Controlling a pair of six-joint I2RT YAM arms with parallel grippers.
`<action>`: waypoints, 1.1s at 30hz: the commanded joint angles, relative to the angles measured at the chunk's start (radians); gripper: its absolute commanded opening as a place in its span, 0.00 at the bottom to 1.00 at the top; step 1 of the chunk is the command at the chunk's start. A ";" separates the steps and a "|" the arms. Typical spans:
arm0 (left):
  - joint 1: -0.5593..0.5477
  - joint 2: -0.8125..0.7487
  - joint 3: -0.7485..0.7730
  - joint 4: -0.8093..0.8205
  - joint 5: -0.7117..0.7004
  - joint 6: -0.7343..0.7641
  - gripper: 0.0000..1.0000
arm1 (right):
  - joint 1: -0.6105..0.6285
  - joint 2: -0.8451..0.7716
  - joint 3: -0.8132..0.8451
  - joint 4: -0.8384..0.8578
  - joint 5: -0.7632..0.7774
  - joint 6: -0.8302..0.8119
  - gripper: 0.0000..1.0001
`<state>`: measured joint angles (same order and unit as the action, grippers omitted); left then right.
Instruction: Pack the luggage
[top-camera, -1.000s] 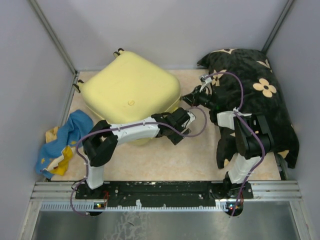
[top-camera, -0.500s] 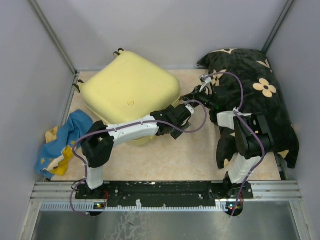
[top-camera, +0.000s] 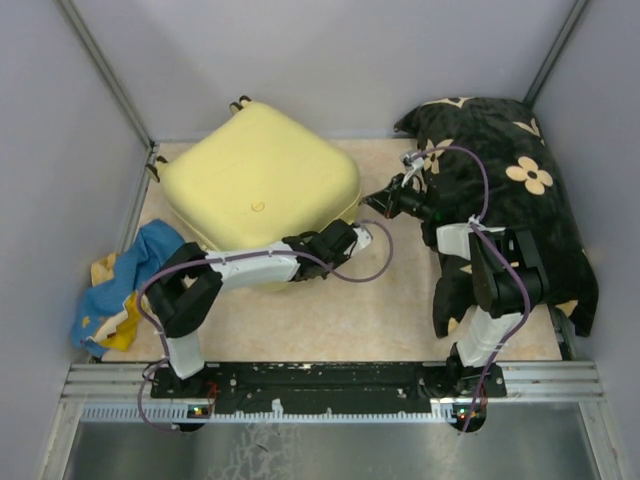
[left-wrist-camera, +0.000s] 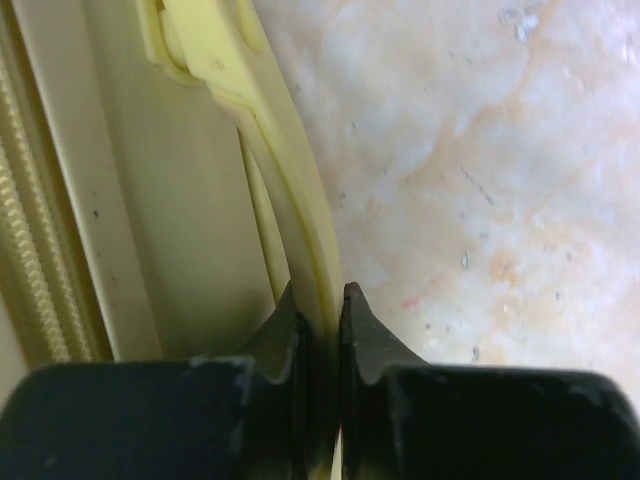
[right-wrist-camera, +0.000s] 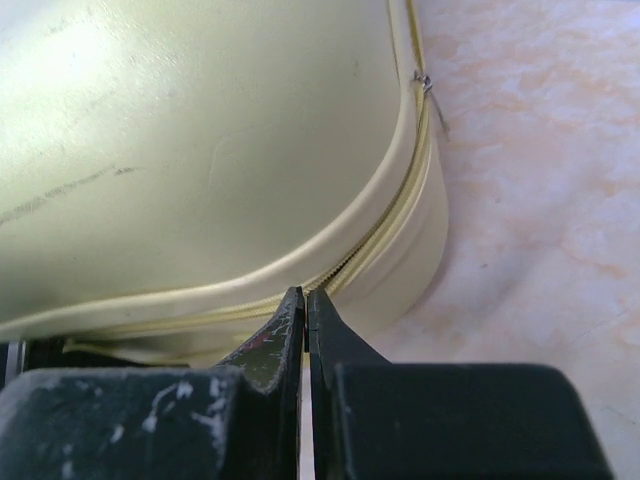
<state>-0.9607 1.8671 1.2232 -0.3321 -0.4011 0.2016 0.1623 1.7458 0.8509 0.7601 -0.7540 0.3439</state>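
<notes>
Left wrist: left gripper (left-wrist-camera: 320, 305) has just clamped the handle (left-wrist-camera: 297, 200) of the luggage (top-camera: 260, 190), ready for opening; right gripper (right-wrist-camera: 305, 320) jaws pressed together, empty.

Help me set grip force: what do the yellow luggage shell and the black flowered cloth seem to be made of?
The luggage is probably hard moulded plastic with a smooth semi-gloss finish: it keeps its rounded form and shows soft highlights and fine scuffs. The black cloth looks like soft matte fabric: it slumps in folds without shine.
</notes>
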 joint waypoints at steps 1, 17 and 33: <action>0.047 -0.066 -0.168 -0.148 0.117 0.202 0.00 | -0.076 -0.063 -0.009 0.118 -0.009 -0.012 0.00; 0.115 -0.358 -0.515 -0.096 0.386 0.693 0.00 | -0.185 -0.032 0.034 0.146 0.049 -0.014 0.00; 0.136 -0.397 -0.561 -0.197 0.504 0.917 0.00 | -0.120 0.264 0.381 0.234 0.062 0.142 0.00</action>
<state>-0.8261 1.4639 0.7303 -0.1497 0.0364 0.9165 0.0891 1.9793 1.0897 0.7883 -0.9710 0.5007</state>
